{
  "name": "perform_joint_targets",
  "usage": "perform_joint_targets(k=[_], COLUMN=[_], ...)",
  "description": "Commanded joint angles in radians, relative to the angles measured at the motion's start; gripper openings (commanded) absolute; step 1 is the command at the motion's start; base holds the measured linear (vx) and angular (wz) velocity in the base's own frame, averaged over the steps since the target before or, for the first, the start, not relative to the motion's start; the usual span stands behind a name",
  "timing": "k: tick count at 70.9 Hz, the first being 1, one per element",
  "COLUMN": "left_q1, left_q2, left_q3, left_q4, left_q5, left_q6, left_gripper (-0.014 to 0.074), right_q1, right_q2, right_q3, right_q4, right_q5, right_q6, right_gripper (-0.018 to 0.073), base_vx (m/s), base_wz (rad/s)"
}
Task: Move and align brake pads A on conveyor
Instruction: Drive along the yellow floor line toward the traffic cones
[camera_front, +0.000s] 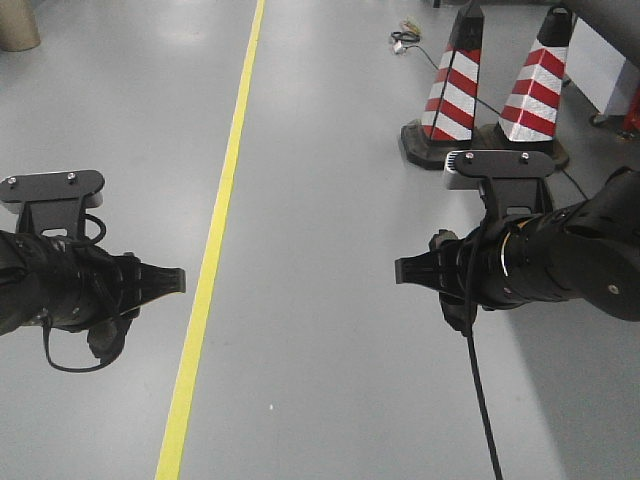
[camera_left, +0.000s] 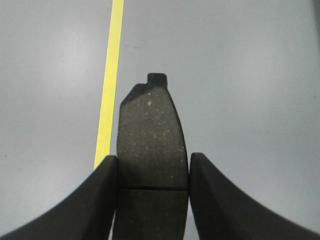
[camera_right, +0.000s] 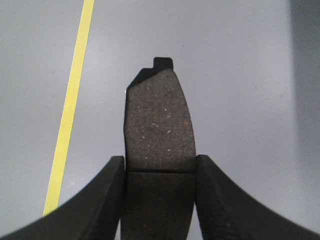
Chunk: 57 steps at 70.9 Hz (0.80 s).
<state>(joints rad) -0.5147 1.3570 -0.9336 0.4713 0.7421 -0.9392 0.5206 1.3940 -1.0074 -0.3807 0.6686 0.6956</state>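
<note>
Over the floor: above the smooth grey painted floor (camera_front: 330, 120) with its yellow painted line (camera_front: 215, 240), both arms hang in the air; no conveyor appears in any view, so the drop-off place cannot be located from here.

Left claw (camera_left: 152, 170): clenched on a dark grey, speckled, slightly curved oblong brake pad (camera_left: 151, 140). The black fingers (camera_left: 100, 200) press its long edges just beside the cross groove, likely so the pad sits balanced and cannot swing.

Right claw (camera_right: 160, 170): clenched likewise on a second dark grey-brown oblong brake pad (camera_right: 159, 125), gripped at the same place near the groove, friction face toward the wrist camera.

Pad pose: each pad juts forward from its claw, notched tab at the far tip; holding both the same way should ease setting them in line later.

Arm placing: in the front view the two claws point inward, well apart, either side of the yellow line. This looks like a carrying pose.

Surroundings: two red-and-white striped cones (camera_front: 455, 85) stand beyond the right arm; a black cable (camera_front: 480, 390) dangles from it.

Stage: transport, I judge; neither pad placed yet.
</note>
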Motion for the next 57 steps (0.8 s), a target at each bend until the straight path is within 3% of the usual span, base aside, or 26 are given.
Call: perform_joint_targets(k=[1, 57], left_q1=[-0.005, -0.005], left_q2=[-0.034, -0.034], left_q3=[-0.026, -0.026], left_q4=[0.028, 0.028], left_q5=[-0.037, -0.037], left_q6=[-0.002, -0.002], left_gripper=[0.0104, 0.0104], right_q1=[-0.001, -0.001], right_q2=[-0.037, -0.036], right_q3=[-0.028, -0.028], right_q4=[-0.030, -0.030], right_q5=[-0.049, -0.048], right_q6=[-0.001, -0.001], right_gripper=[-0.0006, -0.0006], base_vx=[0.56, 0.57], base_wz=[0.01, 0.03])
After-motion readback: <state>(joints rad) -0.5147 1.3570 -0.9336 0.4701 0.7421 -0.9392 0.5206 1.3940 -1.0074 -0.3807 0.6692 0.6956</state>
